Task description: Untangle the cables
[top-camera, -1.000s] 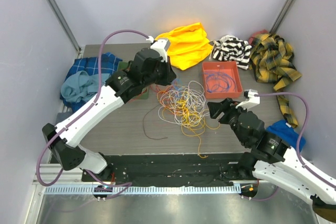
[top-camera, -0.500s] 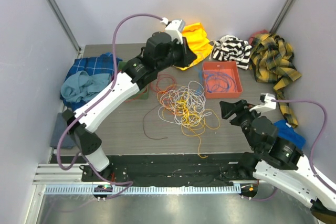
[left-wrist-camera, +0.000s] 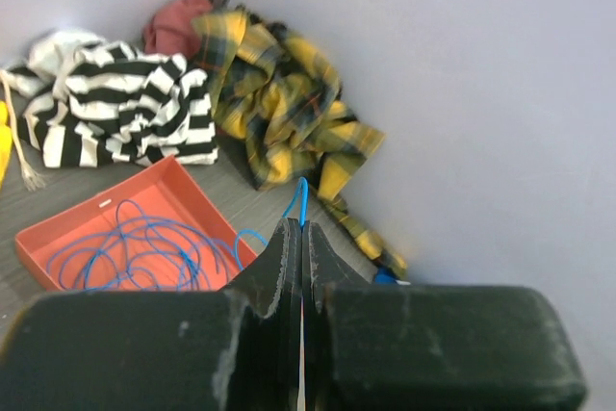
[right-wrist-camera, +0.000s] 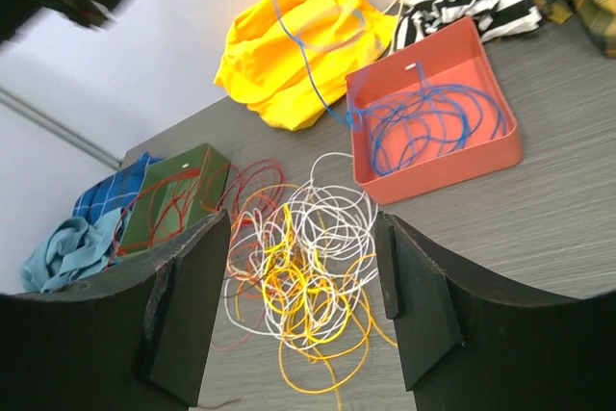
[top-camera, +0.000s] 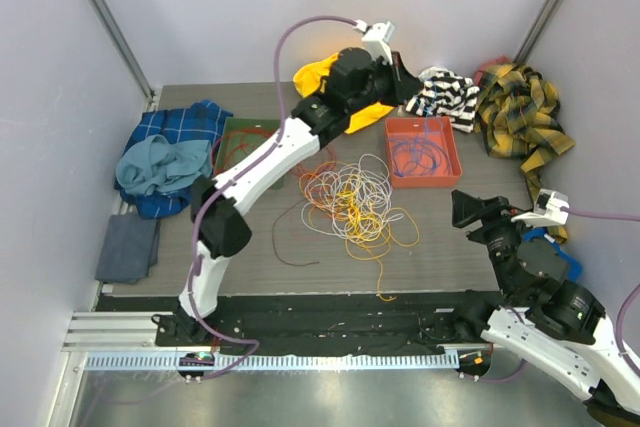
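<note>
On the left of the surface (top-camera: 250, 247), the green tray (top-camera: 247, 123) holds a red cable (top-camera: 243, 147), and this part looks the same as one second ago. In the middle, the tangle (top-camera: 352, 197) of white, yellow and orange cables lies in the same place, with red loops (top-camera: 312, 162) at its left edge, so the main knot is not yet sorted. The big change is the left arm. One second ago it was already high over the far edge of the tangle, and now it has swung up and to the right, so the left hand (left-wrist-camera: 300, 233) hangs high over the far side of the orange tray (top-camera: 428, 181). This hand is pressed together on a blue cable (left-wrist-camera: 302, 197), which comes out at the tips in the left wrist view. In the right wrist view the same cable runs down from the hand into the orange tray, where more blue cable lies in loops. We judge that the blue cable is now separated from the pile and almost all in its tray, and only its end must still be let go. On the right, the right arm has drawn back toward the right edge, and the right hand (top-camera: 460, 209) is well apart from the tangle, its two sides wide apart with nothing between them
</note>
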